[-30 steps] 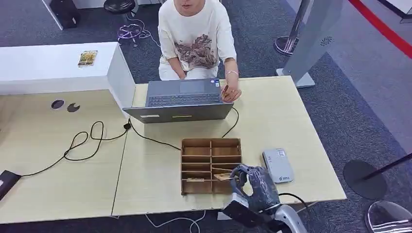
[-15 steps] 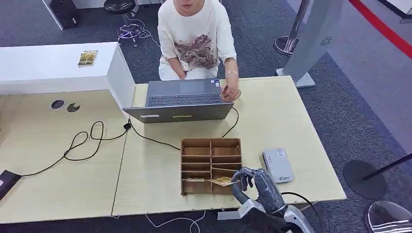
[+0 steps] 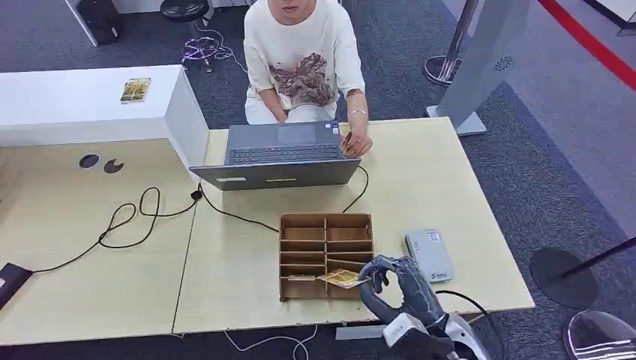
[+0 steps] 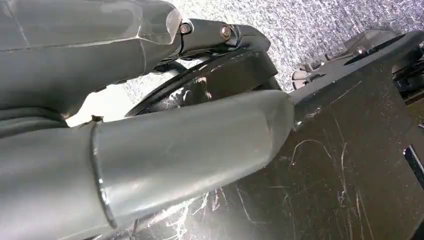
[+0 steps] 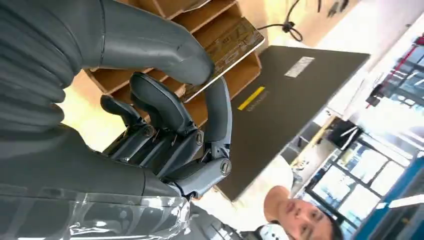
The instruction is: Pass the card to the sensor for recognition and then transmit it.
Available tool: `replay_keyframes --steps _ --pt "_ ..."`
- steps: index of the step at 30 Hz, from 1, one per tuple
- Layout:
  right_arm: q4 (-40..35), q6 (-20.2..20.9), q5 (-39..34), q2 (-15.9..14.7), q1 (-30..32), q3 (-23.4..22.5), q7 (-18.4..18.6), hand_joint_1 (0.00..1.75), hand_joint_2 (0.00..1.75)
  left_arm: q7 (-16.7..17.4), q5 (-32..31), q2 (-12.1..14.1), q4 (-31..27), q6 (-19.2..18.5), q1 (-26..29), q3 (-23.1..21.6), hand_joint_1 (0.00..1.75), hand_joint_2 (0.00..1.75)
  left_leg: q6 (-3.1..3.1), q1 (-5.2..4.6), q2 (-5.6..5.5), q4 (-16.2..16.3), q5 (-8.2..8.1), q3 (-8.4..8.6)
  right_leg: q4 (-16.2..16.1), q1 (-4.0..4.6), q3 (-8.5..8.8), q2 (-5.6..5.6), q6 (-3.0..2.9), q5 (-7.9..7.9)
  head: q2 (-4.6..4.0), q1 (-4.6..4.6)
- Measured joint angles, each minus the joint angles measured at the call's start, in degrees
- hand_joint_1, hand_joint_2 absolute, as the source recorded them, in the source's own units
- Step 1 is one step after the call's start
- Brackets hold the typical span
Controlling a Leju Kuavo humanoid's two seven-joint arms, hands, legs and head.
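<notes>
In the head view, your right hand [image 3: 396, 283] sat low and right of centre, pinching the card [image 3: 339, 278] by its right end. Compared with a second before, the card had come up out of the wooden organizer's [image 3: 325, 256] lower right slot and lay flatter above the lower compartments, so the pick looked done and the reader [image 3: 429, 255], just right of the box, seemed the next stop. The card showed as a thin tan rectangle with a yellowish print.

In the left wrist view, your left hand [image 4: 150, 150] filled the left; I could not tell whether it was apart or together.

In the right wrist view, thumb and finger clamped the card [image 5: 225, 47] at upper centre, pale-edged with a brown patterned face.
</notes>
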Motion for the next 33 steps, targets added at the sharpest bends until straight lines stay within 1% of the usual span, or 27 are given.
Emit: replay_keyframes --steps 8,14,17,20,23,25,27,29,33 --pt "-1.11 0.55 1.81 0.02 -1.11 -0.85 -1.51 1.75 1.75 0.04 -0.19 0.00 0.00 -0.15 -0.05 0.00 0.00 0.00 0.00 0.00 0.00 0.00 0.00 0.01 0.00 0.00 0.00 0.00 0.00 0.00 0.00 0.00" --pt "-1.97 1.11 2.36 0.09 -2.83 -0.87 -1.75 1.75 1.75 0.11 -0.46 0.02 0.00 -0.33 -0.10 0.00 0.00 0.00 0.00 0.00 0.00 0.00 0.00 0.00 0.00 0.00 0.00 0.00 0.00 0.00 -0.02 0.00" --pt "-2.01 1.11 2.86 0.26 -4.76 -0.83 -1.40 1.75 1.75 0.20 -0.74 0.02 0.00 -0.37 -0.13 -0.02 0.00 0.00 0.01 0.00 0.01 0.00 0.01 0.00 0.01 0.00 0.01 0.01 0.00 0.01 0.00 0.02" --pt "-2.01 0.96 3.97 0.55 -7.23 -0.68 0.00 1.75 1.75 0.20 -0.87 0.04 0.00 -0.50 -0.15 -0.11 0.00 0.00 0.02 0.00 0.01 0.00 0.02 0.01 0.01 0.00 0.01 0.01 -0.02 0.02 0.00 0.02" --pt "-1.99 -0.28 7.03 0.79 -10.18 -0.39 2.75 1.75 1.75 0.31 -0.98 0.11 0.00 -0.68 -0.19 -0.17 0.00 0.00 0.02 0.00 0.01 0.00 0.03 0.01 0.02 0.00 0.02 0.00 -0.02 0.03 0.00 0.02" --pt "-1.97 -0.46 8.71 1.05 -12.33 -0.09 4.09 1.75 1.75 0.50 -1.11 0.11 0.00 -0.83 -0.28 -0.31 0.00 0.00 0.02 0.00 0.01 0.00 0.03 0.01 0.02 0.00 0.03 0.01 -0.02 0.04 0.00 0.00" --pt "-1.68 -0.79 10.44 1.40 -14.77 0.52 6.27 1.75 1.75 0.52 -1.40 0.15 0.00 -0.92 -0.32 -0.44 0.00 0.00 0.02 0.00 0.02 0.00 0.03 0.01 0.03 0.00 0.02 0.01 -0.02 0.04 -0.02 0.00" --pt "-1.25 -0.70 11.56 1.70 -17.65 1.18 8.26 1.75 1.75 0.54 -1.57 0.18 0.00 -1.01 -0.35 -0.57 0.00 0.00 0.04 0.00 0.01 0.00 0.05 0.01 0.03 0.00 0.02 0.01 -0.02 0.04 -0.02 0.02" --pt "0.04 0.31 11.98 2.34 -23.15 2.27 11.03 1.75 1.75 0.55 -1.84 0.18 0.00 -1.07 -0.37 -0.94 0.00 0.00 0.02 0.00 0.01 0.00 0.07 0.01 0.05 0.00 0.02 0.01 -0.02 0.04 -0.02 0.00"
